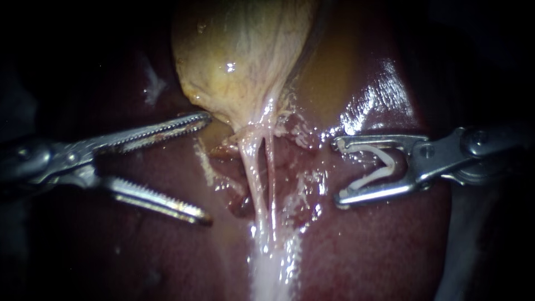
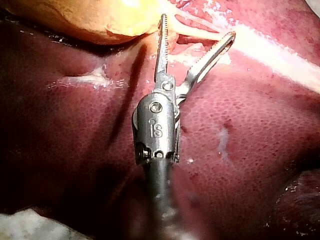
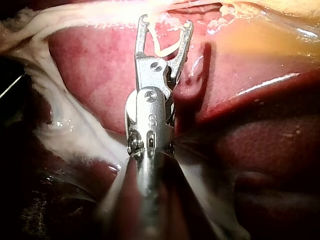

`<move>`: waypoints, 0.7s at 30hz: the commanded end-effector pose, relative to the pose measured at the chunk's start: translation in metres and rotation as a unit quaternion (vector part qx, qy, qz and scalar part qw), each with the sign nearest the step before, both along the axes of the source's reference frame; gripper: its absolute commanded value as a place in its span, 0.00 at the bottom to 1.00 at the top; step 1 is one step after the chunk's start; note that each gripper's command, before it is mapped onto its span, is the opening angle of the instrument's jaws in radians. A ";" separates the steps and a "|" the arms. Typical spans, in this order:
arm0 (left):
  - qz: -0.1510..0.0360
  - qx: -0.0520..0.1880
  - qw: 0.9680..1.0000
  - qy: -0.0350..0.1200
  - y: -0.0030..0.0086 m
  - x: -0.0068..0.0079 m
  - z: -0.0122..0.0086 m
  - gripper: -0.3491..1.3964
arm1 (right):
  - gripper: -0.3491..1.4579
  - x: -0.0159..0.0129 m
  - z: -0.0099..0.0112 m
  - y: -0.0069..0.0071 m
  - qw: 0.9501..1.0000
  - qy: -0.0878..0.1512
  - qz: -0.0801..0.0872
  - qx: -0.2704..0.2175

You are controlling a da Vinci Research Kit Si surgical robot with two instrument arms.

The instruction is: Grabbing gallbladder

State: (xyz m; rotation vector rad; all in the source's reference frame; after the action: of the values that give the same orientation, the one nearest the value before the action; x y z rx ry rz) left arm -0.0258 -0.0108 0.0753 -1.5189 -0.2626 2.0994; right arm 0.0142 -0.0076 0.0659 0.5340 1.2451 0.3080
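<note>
The yellowish gallbladder (image 1: 239,56) hangs at the top middle, narrowing into two pale tubes (image 1: 252,167) that run down over the liver (image 1: 379,245). My left instrument (image 1: 207,167) comes in from the left with its serrated jaws wide open. Its upper jaw tip lies at the gallbladder's lower left edge, its lower jaw over the liver, and nothing is gripped. In the left wrist view the left instrument (image 2: 197,26) stands the same way just under the gallbladder (image 2: 100,20). My right instrument (image 1: 338,173) holds a white V-shaped clip (image 1: 384,167) between its spread jaws, right of the tubes and apart from them.
Wet, glistening tissue and pale fluid (image 1: 273,267) run down from the tubes to the lower middle. Dark red liver surrounds both instruments. In the right wrist view, whitish strands (image 3: 65,125) lie beside the right instrument (image 3: 166,22).
</note>
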 end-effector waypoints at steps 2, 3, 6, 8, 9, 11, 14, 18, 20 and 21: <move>0.000 0.000 1.000 0.000 0.0000 0.0000 -0.0001 0.70 | 0.47 0.0000 0.0000 0.0000 1.000 0.000 0.000 0.000; 0.000 0.000 1.000 0.000 0.0000 0.0000 0.0000 0.70 | 0.47 0.0000 0.0000 0.0000 1.000 0.000 0.000 0.000; 0.000 0.000 1.000 0.000 0.0000 0.0000 0.0000 0.70 | 0.47 0.0000 0.0000 0.0000 1.000 0.000 0.000 0.000; 0.000 0.000 1.000 -0.001 0.0001 0.0000 0.0001 0.69 | 0.47 0.0000 0.0000 0.0000 1.000 0.000 0.000 0.000; -0.001 0.003 1.000 -0.001 0.0002 0.0000 0.0002 0.67 | 0.47 0.0000 0.0000 0.0000 1.000 0.000 0.000 0.000; -0.003 0.012 1.000 0.001 0.0004 -0.0001 0.0005 0.64 | 0.47 0.0000 0.0000 0.0000 1.000 0.000 0.000 0.000; -0.004 0.031 0.999 0.009 0.0007 -0.0003 0.0012 0.57 | 0.47 0.0000 0.0000 0.0000 1.000 0.000 0.000 0.000; -0.002 0.041 0.999 0.022 0.0012 -0.0010 0.0027 0.52 | 0.47 0.0000 0.0000 0.0000 1.000 0.000 0.000 0.000; -0.003 0.043 0.999 0.024 0.0014 -0.0014 0.0033 0.51 | 0.47 0.0000 0.0000 0.0000 1.000 0.000 0.000 0.000; -0.003 0.043 0.999 0.025 0.0015 -0.0016 0.0036 0.50 | 0.47 0.0000 0.0000 0.0000 1.000 0.000 0.000 0.000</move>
State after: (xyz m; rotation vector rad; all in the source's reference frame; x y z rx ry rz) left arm -0.0277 -0.0091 0.0793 -1.4133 -0.3273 2.0865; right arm 0.0142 -0.0076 0.0659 0.5338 1.2448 0.3084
